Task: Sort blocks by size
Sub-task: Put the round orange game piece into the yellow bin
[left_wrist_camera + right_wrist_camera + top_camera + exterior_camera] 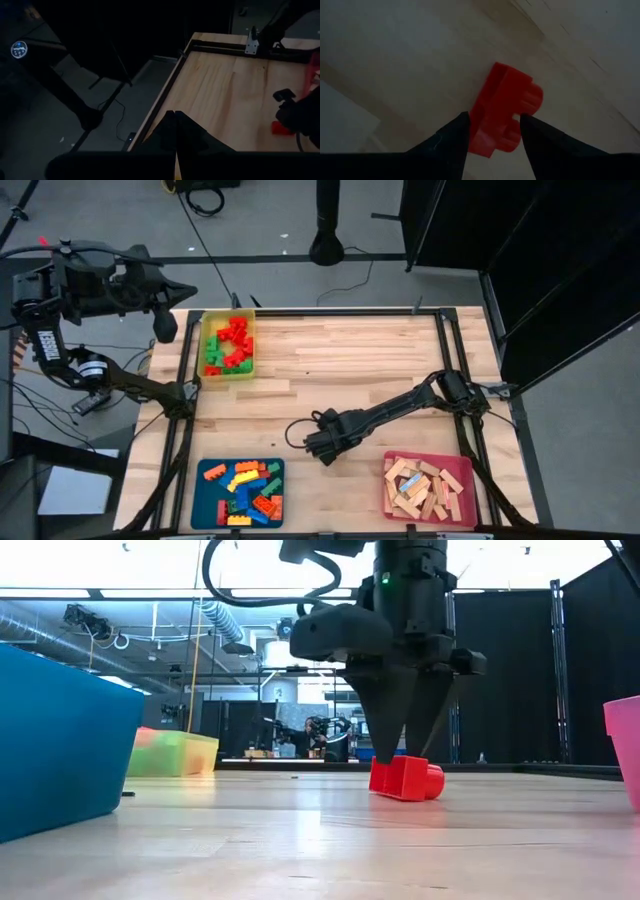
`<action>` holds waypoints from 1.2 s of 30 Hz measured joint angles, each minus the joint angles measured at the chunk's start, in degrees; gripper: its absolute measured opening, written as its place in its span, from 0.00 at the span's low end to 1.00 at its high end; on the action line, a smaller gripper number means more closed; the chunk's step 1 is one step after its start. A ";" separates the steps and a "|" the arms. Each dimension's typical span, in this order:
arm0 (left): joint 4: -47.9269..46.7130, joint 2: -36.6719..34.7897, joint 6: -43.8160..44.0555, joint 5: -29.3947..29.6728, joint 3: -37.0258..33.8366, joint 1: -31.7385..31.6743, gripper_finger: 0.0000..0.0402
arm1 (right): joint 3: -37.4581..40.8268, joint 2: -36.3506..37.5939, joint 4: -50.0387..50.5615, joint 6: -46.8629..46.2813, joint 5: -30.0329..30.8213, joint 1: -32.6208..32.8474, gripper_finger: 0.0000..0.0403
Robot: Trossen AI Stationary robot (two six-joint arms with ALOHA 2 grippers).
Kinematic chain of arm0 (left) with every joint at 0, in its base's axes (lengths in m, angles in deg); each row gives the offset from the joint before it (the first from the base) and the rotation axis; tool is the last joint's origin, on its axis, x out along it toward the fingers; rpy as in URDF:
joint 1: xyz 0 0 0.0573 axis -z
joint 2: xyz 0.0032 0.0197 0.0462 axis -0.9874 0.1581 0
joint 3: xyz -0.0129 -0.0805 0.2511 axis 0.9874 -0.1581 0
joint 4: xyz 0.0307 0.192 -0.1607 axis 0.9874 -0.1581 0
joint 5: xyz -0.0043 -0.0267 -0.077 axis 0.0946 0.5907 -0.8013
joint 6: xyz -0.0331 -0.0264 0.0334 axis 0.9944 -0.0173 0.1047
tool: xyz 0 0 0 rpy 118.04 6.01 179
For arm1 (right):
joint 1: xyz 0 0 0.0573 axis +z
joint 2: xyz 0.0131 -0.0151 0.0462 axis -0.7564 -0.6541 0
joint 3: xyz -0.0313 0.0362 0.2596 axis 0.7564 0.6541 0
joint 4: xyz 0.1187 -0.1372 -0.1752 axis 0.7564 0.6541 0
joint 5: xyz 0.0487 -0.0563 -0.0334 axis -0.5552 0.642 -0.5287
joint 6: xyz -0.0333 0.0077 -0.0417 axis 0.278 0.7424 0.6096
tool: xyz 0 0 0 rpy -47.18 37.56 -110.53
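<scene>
on open tabletop, right gripper [492, 131] straddles red block [505, 112].

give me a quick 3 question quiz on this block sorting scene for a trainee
1. True or false: the right gripper has its fingers on either side of a red brick.
2. Which tray holds the plain wooden bars? A yellow tray B blue tray C pink tray
3. Fill in: the left gripper, off the table's left side, is ____.

Key: 1 true; 2 C; 3 shut

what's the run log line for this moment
right end effector: shut on red brick | brick on table | left end effector: shut, parked
</scene>
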 joint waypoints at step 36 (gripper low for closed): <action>0.00 0.00 -4.31 -0.02 -0.01 0.02 0.01 | 9.67 0.55 -9.11 0.08 -9.48 -4.53 0.41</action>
